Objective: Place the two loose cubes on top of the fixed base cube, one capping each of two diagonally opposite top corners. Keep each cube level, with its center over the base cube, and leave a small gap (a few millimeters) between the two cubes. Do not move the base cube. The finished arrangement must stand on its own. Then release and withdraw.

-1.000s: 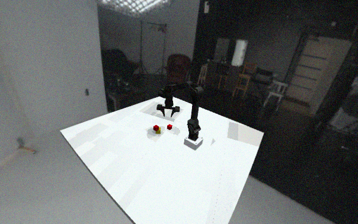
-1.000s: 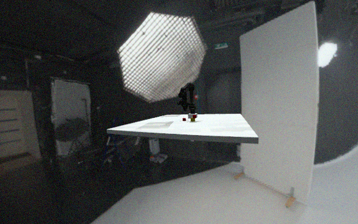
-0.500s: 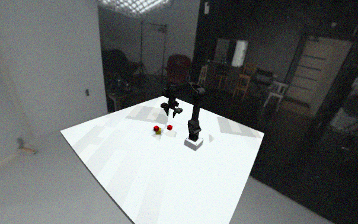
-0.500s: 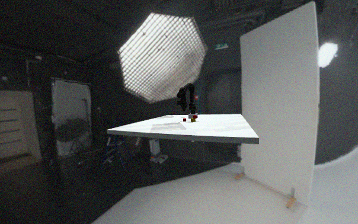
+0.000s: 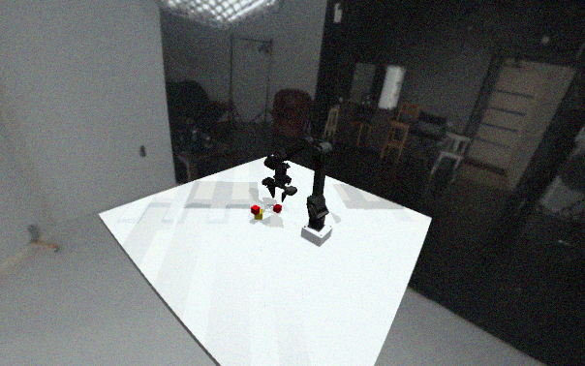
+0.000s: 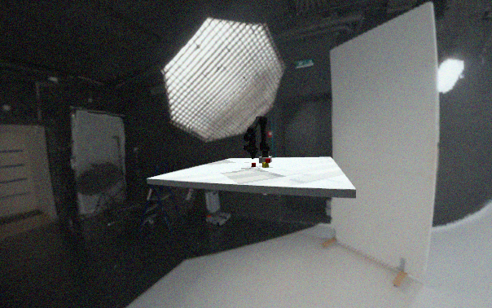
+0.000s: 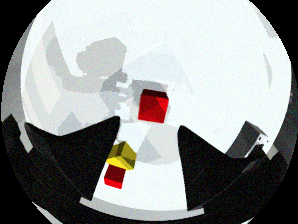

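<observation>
The yellow base cube (image 5: 260,217) (image 6: 265,165) (image 7: 122,156) stands on the white table. One red cube (image 5: 255,210) (image 6: 267,160) (image 7: 115,178) rests on top of it, offset toward one corner, with part of the yellow top bare. The other red cube (image 5: 277,208) (image 6: 253,165) (image 7: 153,107) lies on the table a short way from the base cube. My gripper (image 5: 278,198) (image 6: 253,157) (image 7: 150,123) is open and empty, with its fingers pointing down. It hangs above the table, over the area of the lone red cube. Nothing is between the fingertips.
The white table (image 5: 252,290) (image 6: 195,179) carries the arm's pale base block (image 5: 316,235), at the right of the cubes in the top view. The block also shows at the right in the wrist view (image 7: 243,140). Shadows of the arm fall around the cubes.
</observation>
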You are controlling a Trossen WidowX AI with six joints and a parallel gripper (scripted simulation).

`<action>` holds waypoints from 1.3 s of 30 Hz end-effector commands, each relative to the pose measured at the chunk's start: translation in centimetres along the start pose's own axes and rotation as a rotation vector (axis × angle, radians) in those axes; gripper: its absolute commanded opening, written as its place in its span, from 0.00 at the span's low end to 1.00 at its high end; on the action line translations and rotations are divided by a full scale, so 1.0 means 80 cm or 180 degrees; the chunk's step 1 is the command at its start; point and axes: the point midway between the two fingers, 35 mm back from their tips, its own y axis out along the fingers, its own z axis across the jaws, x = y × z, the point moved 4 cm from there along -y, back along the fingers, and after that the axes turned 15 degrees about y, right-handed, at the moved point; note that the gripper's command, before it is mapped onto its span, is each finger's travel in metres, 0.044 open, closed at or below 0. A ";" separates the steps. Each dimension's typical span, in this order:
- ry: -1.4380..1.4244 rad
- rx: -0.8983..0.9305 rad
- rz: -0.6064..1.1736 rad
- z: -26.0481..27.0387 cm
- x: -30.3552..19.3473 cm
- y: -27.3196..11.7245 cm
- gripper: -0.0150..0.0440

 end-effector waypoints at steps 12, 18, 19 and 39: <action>0.0014 -0.0035 -0.0002 -0.003 0.000 0.029 0.70; 0.0014 -0.0037 -0.0002 -0.002 0.000 0.040 0.70; 0.0014 -0.0037 -0.0002 -0.002 0.000 0.042 0.70; 0.0014 -0.0036 -0.0002 -0.004 0.000 0.068 0.66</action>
